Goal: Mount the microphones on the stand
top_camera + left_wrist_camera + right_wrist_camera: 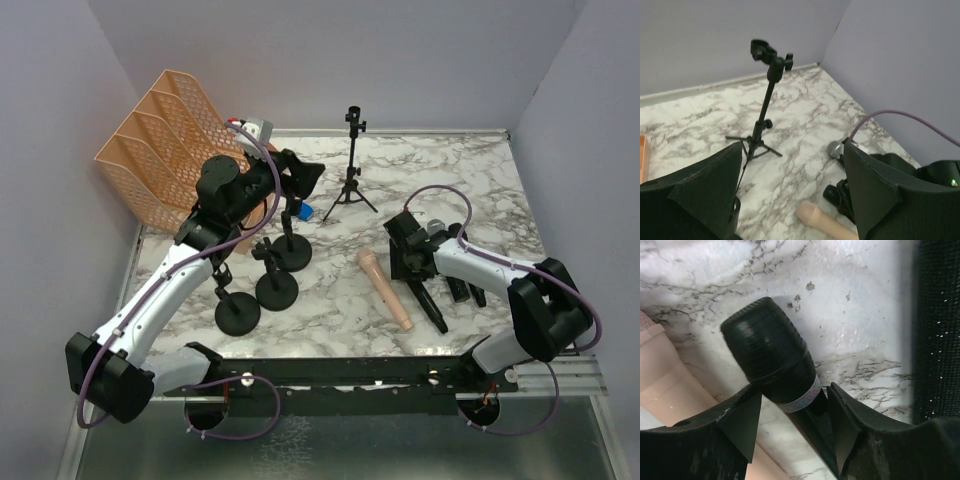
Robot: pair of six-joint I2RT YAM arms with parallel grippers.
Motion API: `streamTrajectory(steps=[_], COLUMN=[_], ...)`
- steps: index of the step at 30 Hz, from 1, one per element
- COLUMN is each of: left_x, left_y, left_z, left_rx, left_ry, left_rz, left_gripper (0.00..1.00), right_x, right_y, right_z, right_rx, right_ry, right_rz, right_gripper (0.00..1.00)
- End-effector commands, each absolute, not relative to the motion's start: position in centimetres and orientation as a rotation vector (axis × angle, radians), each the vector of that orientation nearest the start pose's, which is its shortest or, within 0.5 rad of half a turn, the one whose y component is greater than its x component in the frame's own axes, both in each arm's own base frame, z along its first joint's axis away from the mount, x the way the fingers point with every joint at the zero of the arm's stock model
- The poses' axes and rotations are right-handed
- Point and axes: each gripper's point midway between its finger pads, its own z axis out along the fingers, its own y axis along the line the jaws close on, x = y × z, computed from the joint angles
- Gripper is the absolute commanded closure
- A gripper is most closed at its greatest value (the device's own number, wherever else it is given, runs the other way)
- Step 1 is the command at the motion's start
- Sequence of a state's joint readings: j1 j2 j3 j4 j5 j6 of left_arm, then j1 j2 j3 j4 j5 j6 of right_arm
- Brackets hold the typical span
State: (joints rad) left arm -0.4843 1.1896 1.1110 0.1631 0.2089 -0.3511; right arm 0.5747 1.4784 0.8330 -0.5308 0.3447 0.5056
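A black tripod stand point(352, 170) point(761, 117) with an empty clip on top stands at the back of the marble table. My left gripper point(305, 180) point(792, 150) hangs open just left of it, nothing between its fingers. The pale pink microphone point(386, 290) point(822, 222) lies flat in the middle. Right of it lie the black microphones point(465, 290), one with a silver mesh head point(437, 228) point(836, 148). My right gripper point(412, 268) point(794, 400) is down over another black microphone point(430, 303) point(767, 357), its jaws part open around the neck by a pale lettered band.
Three black round-base stands point(276, 290) are grouped left of centre under my left arm. An orange mesh file rack point(160, 140) fills the back left corner. A small blue object point(302, 211) sits by the round stands. Walls close in the table's sides.
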Motion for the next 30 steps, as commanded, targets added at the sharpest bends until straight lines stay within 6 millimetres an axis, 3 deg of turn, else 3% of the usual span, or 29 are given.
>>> streamTrajectory(steps=[1, 7, 10, 17, 22, 25, 30], left_x=[31.4, 28.0, 27.0, 26.7, 26.1, 25.8, 25.4], left_y=[-22.1, -20.0, -19.1, -16.7, -16.9, -17.3, -17.6], left_z=[32.5, 31.9, 32.4, 32.1, 32.0, 32.1, 32.5], left_rx=[0.274, 0.281, 0.278, 0.222, 0.249, 0.275, 0.273], left_ry=[1.726, 1.678, 1.633, 1.654, 1.64, 1.61, 1.577], left_rz=[-0.794, -0.773, -0.762, -0.644, -0.663, -0.687, -0.722], left_gripper=[0.19, 0.15, 0.06, 0.01, 0.01, 0.01, 0.01], right_x=[25.4, 25.4, 25.4, 23.8, 22.6, 22.6, 24.8], right_y=[12.4, 12.0, 12.1, 12.8, 12.6, 12.2, 11.7], right_z=[3.0, 3.0, 3.0, 2.9, 2.2, 1.9, 2.9], right_rx=[-0.061, -0.094, -0.111, -0.128, -0.131, -0.127, -0.138], right_ry=[2.717, 2.771, 2.799, 2.867, 2.909, 2.903, 2.811], right_rz=[-0.144, -0.226, -0.24, -0.159, -0.157, -0.185, -0.261], right_gripper=[0.42, 0.43, 0.43, 0.41, 0.41, 0.46, 0.77])
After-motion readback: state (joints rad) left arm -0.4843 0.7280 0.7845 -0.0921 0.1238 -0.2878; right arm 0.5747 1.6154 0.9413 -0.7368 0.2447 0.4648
